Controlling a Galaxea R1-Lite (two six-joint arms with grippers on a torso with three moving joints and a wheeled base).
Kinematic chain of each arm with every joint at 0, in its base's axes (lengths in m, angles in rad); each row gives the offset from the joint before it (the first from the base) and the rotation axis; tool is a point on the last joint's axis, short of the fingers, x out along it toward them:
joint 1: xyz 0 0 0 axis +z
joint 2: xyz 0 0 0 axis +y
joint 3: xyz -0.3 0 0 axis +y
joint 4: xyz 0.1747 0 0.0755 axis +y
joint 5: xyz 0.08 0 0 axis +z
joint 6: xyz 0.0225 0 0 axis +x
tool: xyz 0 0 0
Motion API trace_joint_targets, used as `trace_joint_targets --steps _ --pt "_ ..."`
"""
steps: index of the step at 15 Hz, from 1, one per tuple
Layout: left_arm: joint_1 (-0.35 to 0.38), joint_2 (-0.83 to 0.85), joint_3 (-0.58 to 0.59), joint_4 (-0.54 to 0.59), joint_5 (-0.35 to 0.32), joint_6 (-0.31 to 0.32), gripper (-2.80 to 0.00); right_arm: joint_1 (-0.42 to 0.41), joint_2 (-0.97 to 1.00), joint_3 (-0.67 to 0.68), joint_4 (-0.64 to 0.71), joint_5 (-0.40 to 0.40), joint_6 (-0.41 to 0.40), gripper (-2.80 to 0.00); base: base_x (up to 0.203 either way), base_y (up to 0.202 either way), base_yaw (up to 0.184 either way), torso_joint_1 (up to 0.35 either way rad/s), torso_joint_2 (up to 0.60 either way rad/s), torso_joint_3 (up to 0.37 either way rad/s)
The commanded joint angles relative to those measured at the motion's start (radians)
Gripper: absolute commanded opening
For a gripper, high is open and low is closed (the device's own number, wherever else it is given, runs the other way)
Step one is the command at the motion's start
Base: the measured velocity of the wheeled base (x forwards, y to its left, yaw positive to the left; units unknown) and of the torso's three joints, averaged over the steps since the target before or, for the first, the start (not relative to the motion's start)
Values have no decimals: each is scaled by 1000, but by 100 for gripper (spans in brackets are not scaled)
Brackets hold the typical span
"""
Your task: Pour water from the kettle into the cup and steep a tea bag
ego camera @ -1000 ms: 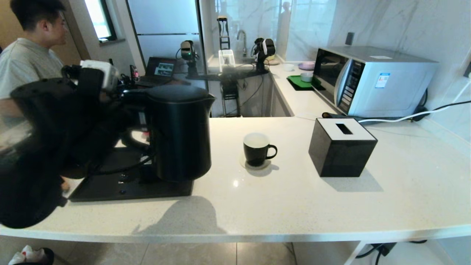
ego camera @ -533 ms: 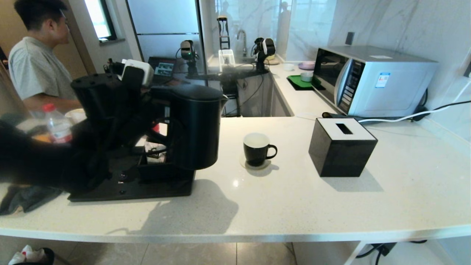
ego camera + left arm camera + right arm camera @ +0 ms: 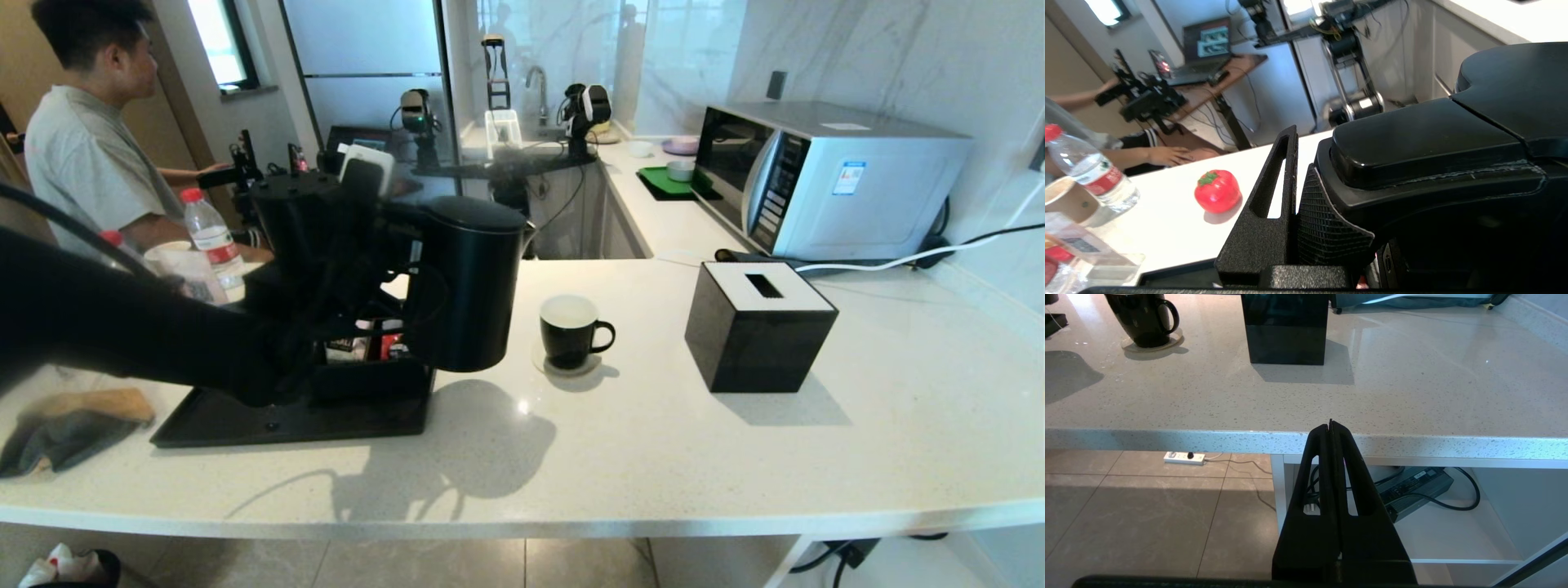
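Left gripper (image 3: 1306, 212) clamped on the kettle (image 3: 465, 286) handle, kettle lifted off the tray (image 3: 245, 412), centre-left of head view. Kettle matte black, lidded, upright. Cup (image 3: 570, 330) just right, on a coaster, white inside. Right gripper (image 3: 1331, 428) pressed together, below the counter edge. No legible writing.

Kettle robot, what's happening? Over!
Left gripper shut on kettle, lifted, left of cup. Right gripper shut, parked below the counter edge. Path clear.
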Motion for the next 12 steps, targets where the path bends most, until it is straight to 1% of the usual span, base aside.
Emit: trace_joint_targets --steps 1,3,5,7,10,12 --pt "-5 23 -25 15 2 2 -280 1 1 0 0 0 0 -280 0 0 0 0 0 0" --pt "-14 31 -37 28 2 7 -280 0 1 0 0 0 0 -280 0 0 0 0 0 0" --pt "-14 36 -39 26 2 36 -280 0 1 0 0 0 0 -280 0 0 0 0 0 0" --pt "-17 42 -42 34 4 49 -280 1 1 0 0 0 -1 -280 0 0 0 0 0 0" --pt "-23 41 -44 60 5 60 -280 -1 1 0 0 0 0 -280 0 0 0 0 0 0" --pt "-29 43 -52 88 32 62 -280 1 1 0 0 0 0 -280 0 0 0 0 0 0"
